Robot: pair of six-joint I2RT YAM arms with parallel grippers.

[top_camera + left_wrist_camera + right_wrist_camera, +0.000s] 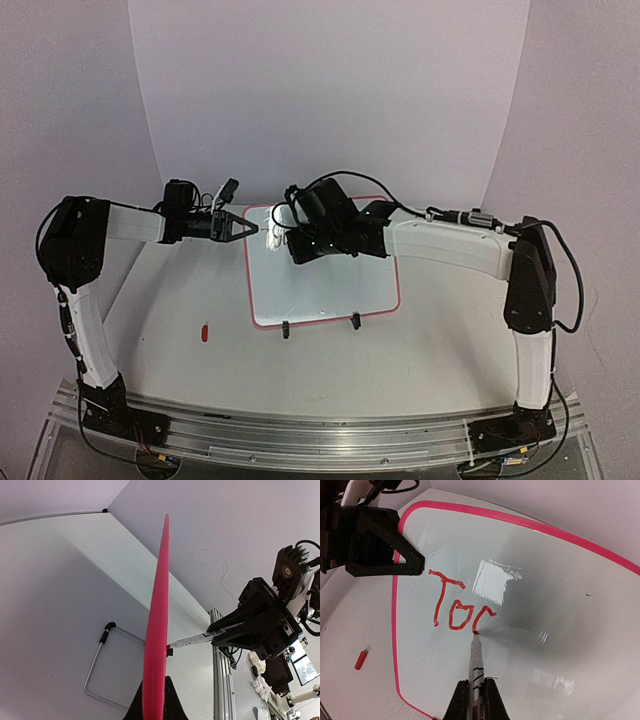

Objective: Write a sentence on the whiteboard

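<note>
The white worktop fills the top view, with a curved white backdrop rising at 12 o'clock. The left arm stands at 8 o'clock and the right arm at 4 o'clock; both bend inward toward the middle.

The whiteboard sits at the centre of the worktop. Its pink-red frame runs all round it, and two black clip feet sit on its 6 o'clock edge. From the left wrist the whiteboard shows edge-on as a thin red strip.

The left claw reaches in from 9 o'clock to the board's far left corner. It is closed on the frame, and the red edge runs up between its fingers in its own wrist view. From the right wrist the same claw shows as a dark wedge, its tip at the board's edge just beside the first letter.

The right claw comes in from 3 o'clock and hangs over the upper half of the board. Its fingers are pinched tight round the barrel of a white marker. The marker points at the board face, with its red tip touching the surface.

The sentence is only begun. Red strokes reading "To" and a third letter, shaped like an "r", sit near the board's upper left corner. The marker tip rests at the foot of that third letter.

A small red cap lies on the bare worktop at 8 o'clock from the board, well apart from it. It also shows in the right wrist view.
</note>
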